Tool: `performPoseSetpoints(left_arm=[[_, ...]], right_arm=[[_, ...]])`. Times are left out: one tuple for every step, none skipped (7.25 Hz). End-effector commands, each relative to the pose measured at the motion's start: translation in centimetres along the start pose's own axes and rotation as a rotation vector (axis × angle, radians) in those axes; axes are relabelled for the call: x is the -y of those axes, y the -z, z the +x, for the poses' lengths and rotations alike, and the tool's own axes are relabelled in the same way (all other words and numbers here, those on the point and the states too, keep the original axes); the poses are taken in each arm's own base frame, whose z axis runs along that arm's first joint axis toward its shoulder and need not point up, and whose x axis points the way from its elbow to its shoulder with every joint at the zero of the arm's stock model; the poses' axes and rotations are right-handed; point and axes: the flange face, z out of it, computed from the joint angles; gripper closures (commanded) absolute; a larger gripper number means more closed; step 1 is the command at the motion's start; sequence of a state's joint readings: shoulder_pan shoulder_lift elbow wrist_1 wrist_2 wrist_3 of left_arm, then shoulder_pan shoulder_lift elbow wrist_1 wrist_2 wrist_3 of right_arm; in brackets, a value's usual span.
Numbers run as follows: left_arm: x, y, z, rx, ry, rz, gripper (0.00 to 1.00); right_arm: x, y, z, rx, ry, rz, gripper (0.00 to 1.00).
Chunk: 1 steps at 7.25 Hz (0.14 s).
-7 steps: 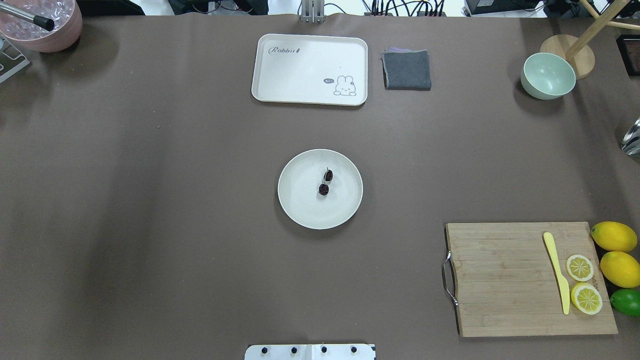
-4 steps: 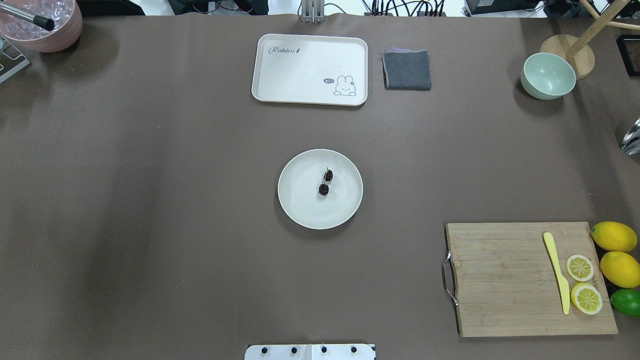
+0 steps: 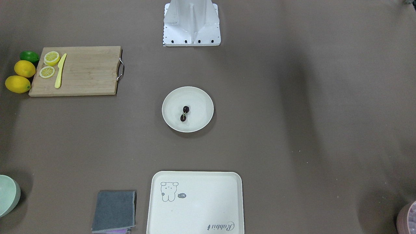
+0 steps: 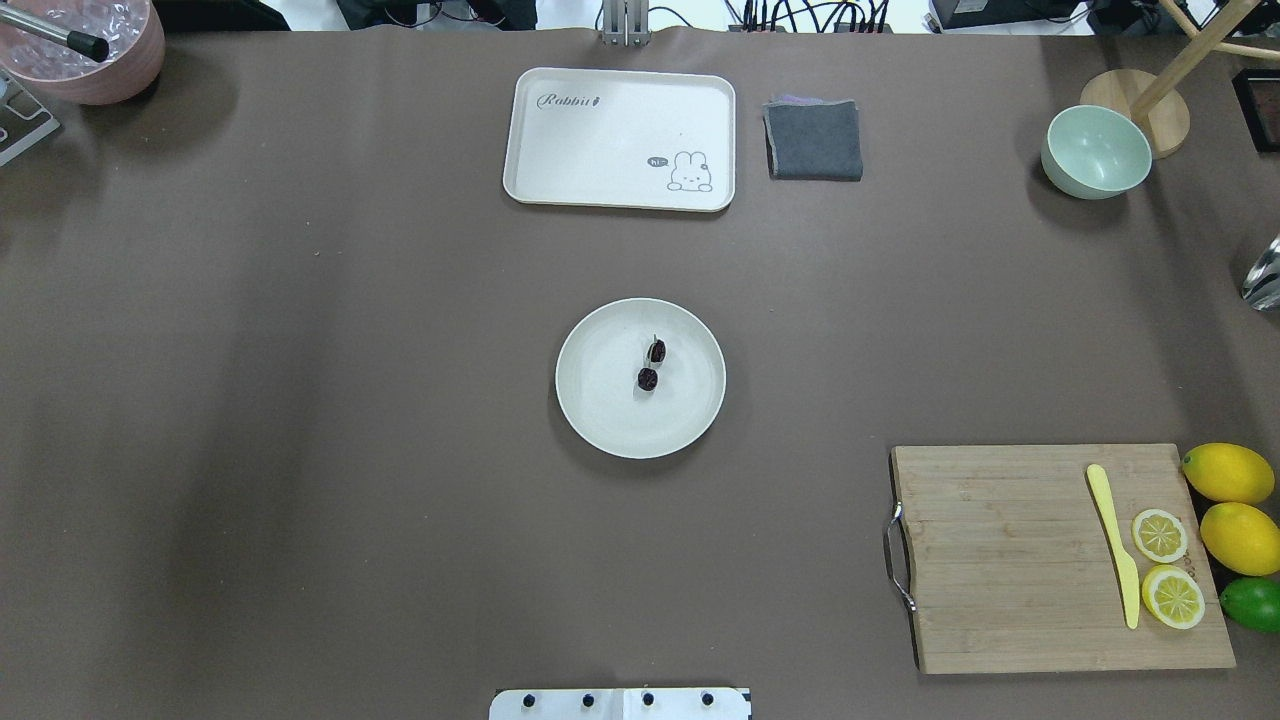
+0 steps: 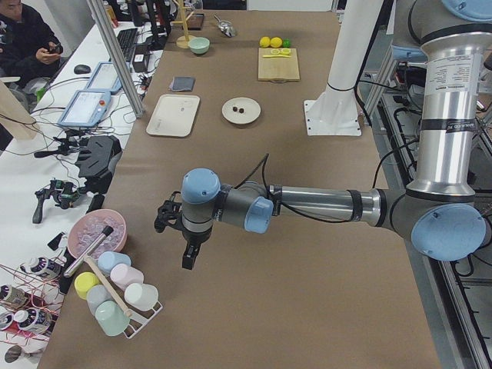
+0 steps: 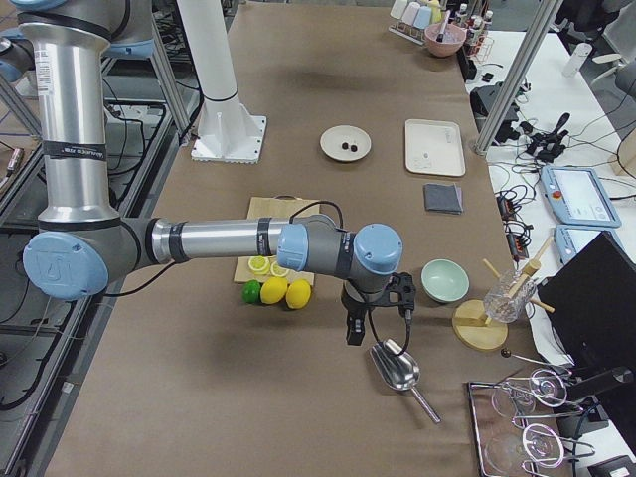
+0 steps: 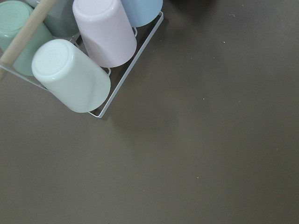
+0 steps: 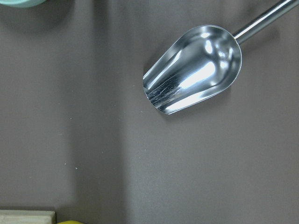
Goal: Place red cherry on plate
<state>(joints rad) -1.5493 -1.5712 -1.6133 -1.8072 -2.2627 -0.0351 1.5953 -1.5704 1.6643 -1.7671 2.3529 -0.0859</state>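
The red cherry (image 4: 651,366), two tiny dark fruits on a short stem, lies near the middle of the round cream plate (image 4: 600,425) at the table's centre; the front-facing view shows the same cherry (image 3: 184,113) on that plate (image 3: 203,99). No gripper is near it. My left gripper (image 5: 188,260) hangs over the table's left end beside a cup rack. At the right end, my right gripper (image 6: 354,333) hovers by a metal scoop. Only the side views show them, so I cannot tell whether either is open or shut.
A rabbit tray (image 4: 620,138) and a grey cloth (image 4: 813,140) lie at the back. At the right are a green bowl (image 4: 1096,151) and a cutting board (image 4: 1000,560) with a yellow knife, lemon slices and lemons. The cup rack (image 7: 84,60) and scoop (image 8: 194,70) sit under the wrists.
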Motion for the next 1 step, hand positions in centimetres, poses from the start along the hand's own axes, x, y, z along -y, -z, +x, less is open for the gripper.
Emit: performPoseSetpoints(left_arm=[[0.16, 0.09, 0.08, 0.0, -0.002, 0.002, 0.02]], right_arm=[[-0.09, -0.07, 0.06, 0.0, -0.003, -0.001, 0.0]])
